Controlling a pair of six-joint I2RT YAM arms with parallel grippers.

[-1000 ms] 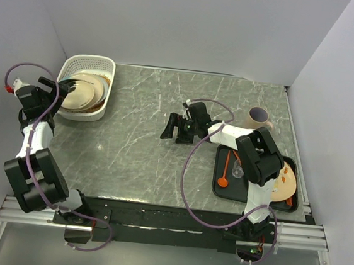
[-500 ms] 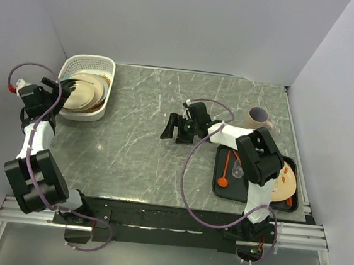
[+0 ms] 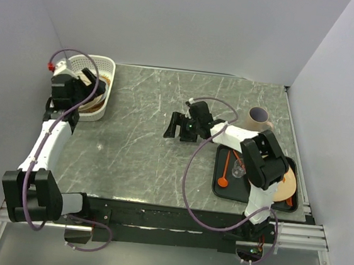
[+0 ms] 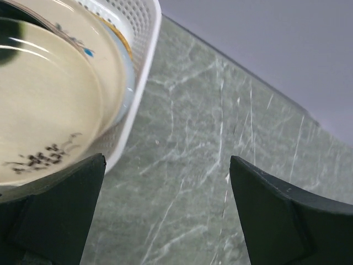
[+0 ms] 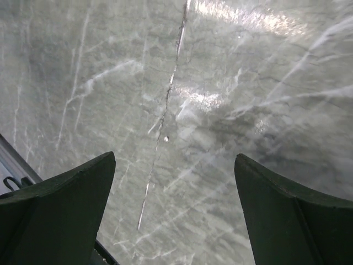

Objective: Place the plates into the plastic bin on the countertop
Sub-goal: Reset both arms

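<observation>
The white lattice plastic bin (image 3: 105,68) stands at the back left of the grey-green countertop (image 3: 131,147). It holds stacked cream plates (image 4: 49,110), one with a dark sprig and one with a blue rim (image 4: 126,72). My left gripper (image 3: 87,91) hovers over the bin's near right part, open and empty; in the left wrist view (image 4: 165,221) it looks down past the bin's rim (image 4: 144,77). My right gripper (image 3: 176,126) is open and empty above bare countertop (image 5: 182,110) mid-table. Another peach-cream plate (image 3: 288,181) lies on the black tray, partly hidden by the right arm.
The flat black tray (image 3: 243,191) at the front right also holds an orange spoon (image 3: 225,172) and a small clear item (image 3: 239,171). A tan mug (image 3: 258,119) stands behind the tray. Grey walls close in the left, back and right sides.
My left arm has swung from left of the bin to over its near right part. The right gripper has shifted only slightly.
</observation>
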